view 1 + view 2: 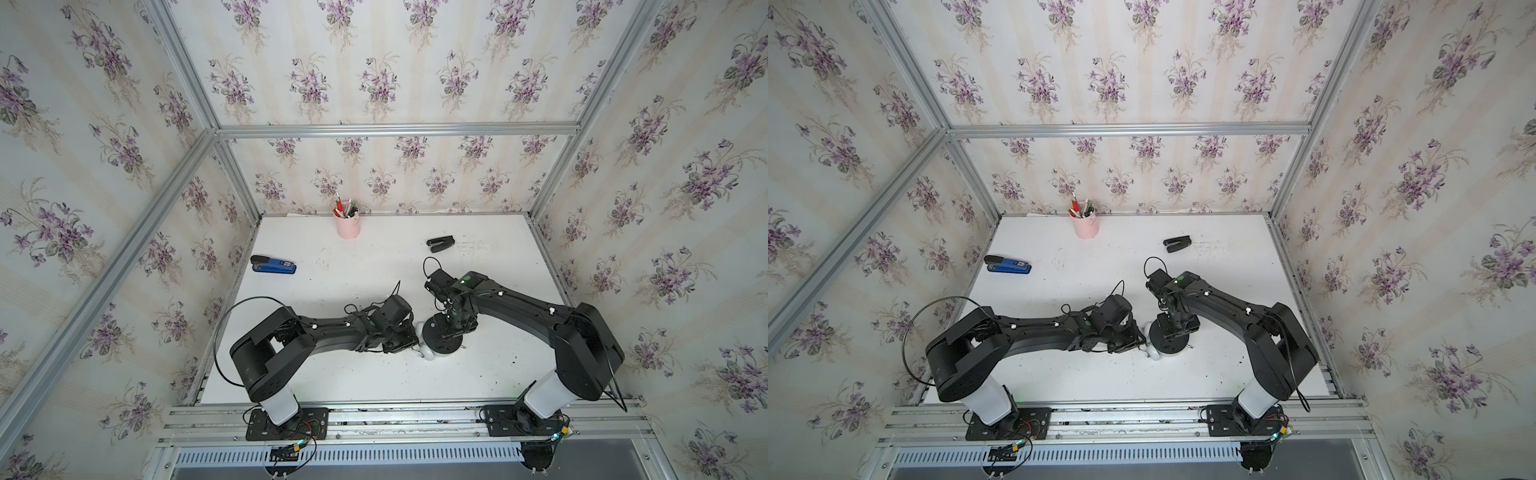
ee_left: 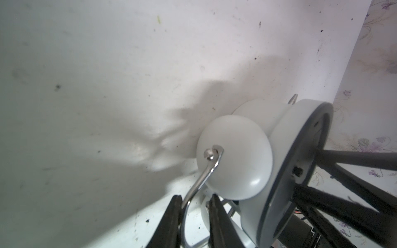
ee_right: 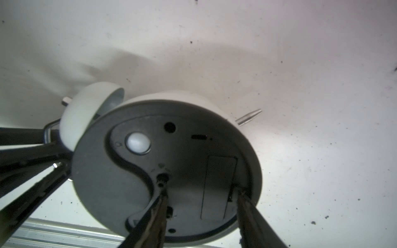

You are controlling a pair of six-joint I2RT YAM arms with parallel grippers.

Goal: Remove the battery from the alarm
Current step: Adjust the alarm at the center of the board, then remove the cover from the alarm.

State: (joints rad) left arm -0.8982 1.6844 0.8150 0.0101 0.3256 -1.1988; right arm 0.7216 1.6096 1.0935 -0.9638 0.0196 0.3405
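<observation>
Black battery cover (image 3: 219,186) runs lengthwise between the open right claw's (image 3: 200,189) tips; left claw (image 2: 195,197) pinches the alarm's (image 3: 182,154) chrome handle (image 2: 200,178).

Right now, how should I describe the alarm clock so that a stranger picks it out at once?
Find the white table, then the spot near its front where the black left arm and right arm meet. The alarm clock lies there, black back up, the only round thing with white bells.

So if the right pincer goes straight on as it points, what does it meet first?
The alarm's black back: the right pincer straddles the closed battery cover, fingertips apparently touching it.
</observation>
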